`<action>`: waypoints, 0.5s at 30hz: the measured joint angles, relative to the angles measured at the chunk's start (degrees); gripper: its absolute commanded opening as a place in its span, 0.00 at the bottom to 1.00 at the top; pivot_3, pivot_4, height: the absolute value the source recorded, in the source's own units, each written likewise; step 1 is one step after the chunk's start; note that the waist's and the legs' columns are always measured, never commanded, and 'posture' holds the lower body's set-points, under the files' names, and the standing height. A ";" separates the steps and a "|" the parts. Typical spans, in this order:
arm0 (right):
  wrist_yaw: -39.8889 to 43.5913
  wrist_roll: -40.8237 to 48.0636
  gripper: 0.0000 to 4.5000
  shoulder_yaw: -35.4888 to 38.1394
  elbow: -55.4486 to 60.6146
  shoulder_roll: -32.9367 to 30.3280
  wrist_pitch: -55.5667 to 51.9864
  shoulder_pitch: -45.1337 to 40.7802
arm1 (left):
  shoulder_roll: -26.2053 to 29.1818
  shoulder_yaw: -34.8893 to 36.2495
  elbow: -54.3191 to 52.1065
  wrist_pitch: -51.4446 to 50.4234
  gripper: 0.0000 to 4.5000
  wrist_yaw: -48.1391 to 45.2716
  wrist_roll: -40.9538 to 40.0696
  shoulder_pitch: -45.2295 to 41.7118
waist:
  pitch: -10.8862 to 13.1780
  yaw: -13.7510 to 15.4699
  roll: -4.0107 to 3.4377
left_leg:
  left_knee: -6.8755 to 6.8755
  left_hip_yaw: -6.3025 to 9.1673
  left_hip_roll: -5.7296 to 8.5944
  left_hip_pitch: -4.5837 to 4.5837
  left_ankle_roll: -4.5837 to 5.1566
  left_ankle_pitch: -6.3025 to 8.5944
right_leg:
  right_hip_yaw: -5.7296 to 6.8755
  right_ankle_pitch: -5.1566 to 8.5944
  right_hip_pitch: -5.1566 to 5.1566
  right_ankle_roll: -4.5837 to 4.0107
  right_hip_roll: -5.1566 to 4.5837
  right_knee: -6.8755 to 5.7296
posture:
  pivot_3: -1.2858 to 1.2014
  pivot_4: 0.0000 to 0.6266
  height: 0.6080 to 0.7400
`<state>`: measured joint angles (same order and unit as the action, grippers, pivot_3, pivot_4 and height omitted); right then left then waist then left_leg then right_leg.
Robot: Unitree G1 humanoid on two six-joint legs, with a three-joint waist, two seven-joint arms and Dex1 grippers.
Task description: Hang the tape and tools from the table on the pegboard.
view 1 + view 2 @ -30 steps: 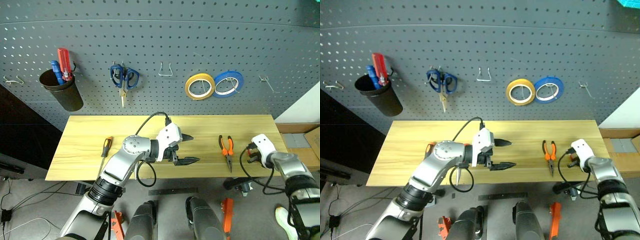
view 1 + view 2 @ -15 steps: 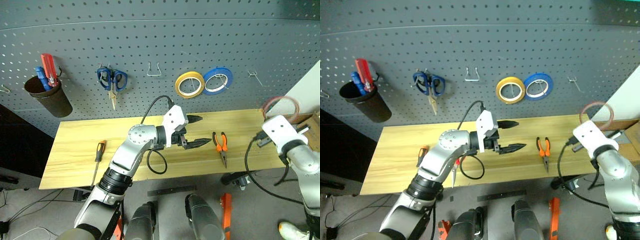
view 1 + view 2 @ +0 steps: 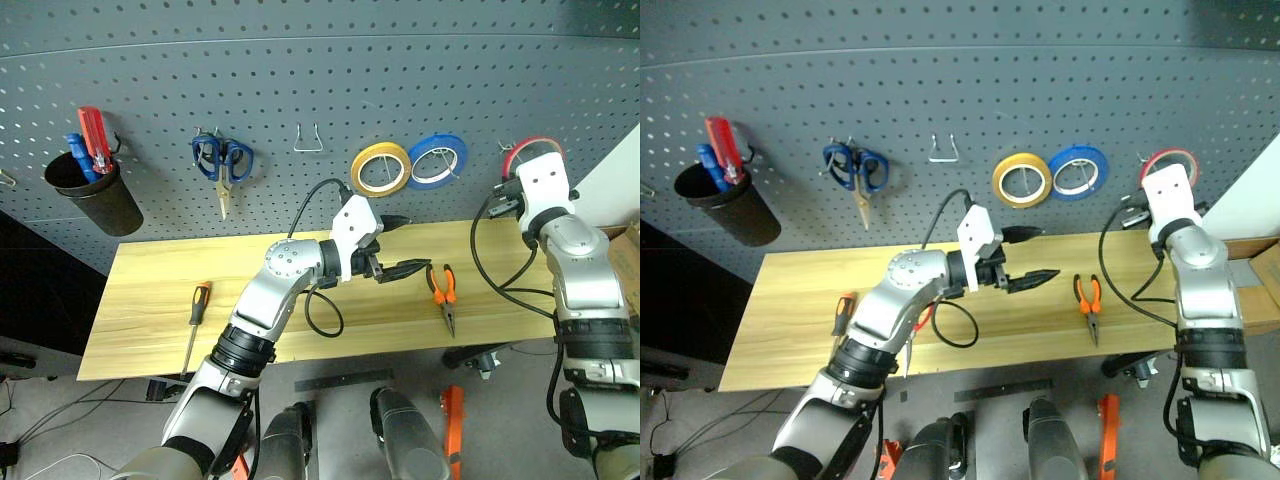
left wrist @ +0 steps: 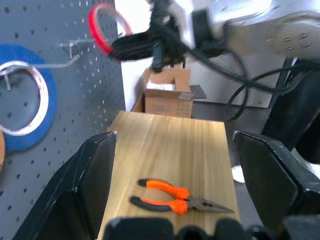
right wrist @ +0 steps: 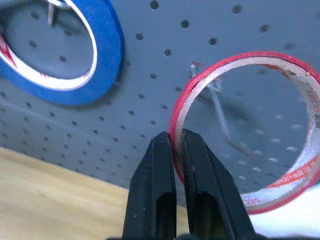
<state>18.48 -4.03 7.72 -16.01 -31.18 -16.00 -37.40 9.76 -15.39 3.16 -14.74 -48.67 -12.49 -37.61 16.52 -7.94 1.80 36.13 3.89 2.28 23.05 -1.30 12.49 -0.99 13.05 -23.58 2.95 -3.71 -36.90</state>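
Pegboard (image 3: 300, 80), left to right: black cup (image 3: 95, 195) holding a red and a blue screwdriver (image 3: 92, 142); blue-handled scissors (image 3: 222, 165); bare hook (image 3: 308, 140); yellow roll (image 3: 381, 168); blue roll (image 3: 435, 160).

Table (image 3: 150, 300): slim screwdriver (image 3: 195, 315) at left, pliers (image 3: 442, 292) at right, both not yet hung (red-handled scissors not made out).

Left gripper (image 3: 398, 247): jaws spread, empty, over the table's middle.

Right gripper (image 5: 176, 145): jaws pinching the red tape (image 5: 245, 130), raised against the pegboard by a hook (image 5: 220, 112), apparently not yet hung.

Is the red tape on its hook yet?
Not yet: red tape is pinched in the right end effector, with the hook seen through its centre.
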 measured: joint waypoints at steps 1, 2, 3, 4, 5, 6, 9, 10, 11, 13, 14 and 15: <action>0.15 0.65 0.01 0.00 -1.98 0.05 1.14 -0.73 | -0.28 0.01 0.06 0.32 0.89 0.59 0.11 -0.27 | 0.00 0.01 0.00 | 0.00 0.01 -0.01 0.00 0.00 0.00 | 0.01 0.00 0.00 -0.01 0.00 0.00 | 0.43 0.40 1.00; 0.20 0.99 0.05 0.02 -3.65 0.20 2.07 -1.19 | -0.50 0.04 0.22 0.61 0.89 1.16 0.33 -0.57 | 0.00 0.02 0.00 | 0.00 0.01 -0.01 0.00 0.00 0.00 | 0.01 0.00 0.00 -0.01 0.00 -0.01 | 0.43 0.40 1.00; 0.25 1.33 0.10 0.06 -4.20 0.33 2.31 -1.23 | -0.58 0.04 0.41 0.99 0.89 1.83 0.58 -0.70 | 0.00 0.04 -0.01 | 0.00 0.02 -0.01 0.00 0.00 0.00 | 0.02 -0.01 0.00 -0.01 0.00 -0.01 | 0.43 0.40 1.00; 0.36 1.97 0.14 0.16 -4.25 0.58 2.31 -1.04 | -0.66 0.14 0.92 1.66 0.89 2.65 1.10 -0.82 | 0.00 0.07 0.00 | -0.01 0.01 -0.01 0.00 0.00 0.00 | 0.01 -0.01 0.00 -0.01 0.00 -0.01 | 0.43 0.40 1.00; 0.60 2.60 0.20 0.17 -3.76 0.75 2.28 -0.18 | -0.78 0.20 1.66 2.19 0.89 3.69 1.58 -1.01 | -0.01 0.10 -0.01 | 0.00 0.01 -0.01 0.00 0.00 0.00 | 0.01 -0.01 0.00 -0.01 0.00 -0.02 | 0.43 0.40 1.00; 0.75 3.08 0.27 0.16 -2.74 0.94 2.07 1.11 | -0.77 0.28 2.04 2.74 0.89 4.45 2.07 -1.01 | -0.01 0.14 -0.01 | 0.00 0.02 -0.01 0.01 0.00 0.00 | 0.01 -0.01 0.00 -0.01 0.00 -0.02 | 0.43 0.40 1.00; 0.69 3.12 0.52 0.01 1.89 1.40 0.18 5.92 | -0.32 0.36 2.89 4.24 0.89 5.47 3.33 -0.98 | -0.02 0.23 -0.04 | 0.00 0.03 0.01 0.01 0.00 0.01 | 0.00 -0.01 -0.02 -0.01 -0.02 -0.04 | 0.43 0.38 1.00; 0.54 2.98 0.58 -0.18 6.95 1.51 -1.56 9.61 | 0.11 0.39 3.60 5.04 0.89 5.63 3.93 -0.94 | -0.04 0.32 -0.06 | -0.01 0.05 0.01 0.01 0.00 0.01 | 0.01 0.00 -0.03 0.01 -0.02 -0.04 | 0.43 0.38 1.00; 0.31 2.89 0.67 -0.64 11.40 1.99 -3.24 12.40 | 0.62 0.44 4.29 5.55 0.89 5.76 4.51 -0.90 | -0.04 0.39 -0.05 | 0.00 0.08 -0.01 0.01 0.00 0.01 | 0.03 0.01 -0.03 0.02 -0.01 -0.05 | 0.43 0.38 1.00; -0.62 2.88 0.83 -1.51 21.15 4.15 -8.85 17.90 | 2.16 0.45 6.48 7.40 0.89 6.03 6.30 -1.02 | -0.06 0.19 -0.08 | -0.01 0.18 -0.03 0.00 -0.01 0.01 | -0.02 0.05 -0.08 0.09 0.00 -0.13 | 0.43 0.38 1.00; -1.08 2.91 0.90 -2.34 24.34 5.09 -11.37 19.54 | 3.17 0.45 7.48 8.23 0.89 6.07 7.17 -1.05 | -0.06 0.01 -0.09 | 0.02 0.21 -0.06 -0.01 -0.01 0.01 | -0.03 0.07 -0.09 0.14 0.03 -0.14 | 0.42 0.38 1.00; -1.68 2.95 0.97 -2.83 27.63 6.30 -15.15 21.04 | 4.23 0.41 8.90 9.62 0.89 5.96 8.24 -1.19 | -0.07 -0.02 -0.10 | 0.01 0.21 -0.05 -0.01 -0.01 0.00 | -0.09 0.13 -0.13 0.23 0.03 -0.15 | 0.42 0.38 1.00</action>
<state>16.80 -1.08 4.89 11.62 -24.88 -31.15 -16.35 14.00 -14.98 12.06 -5.12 -42.70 -4.25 -38.79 16.46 -7.96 1.70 36.14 4.10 2.23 23.04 -1.31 12.49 -1.07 13.18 -23.71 3.18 -3.68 -37.05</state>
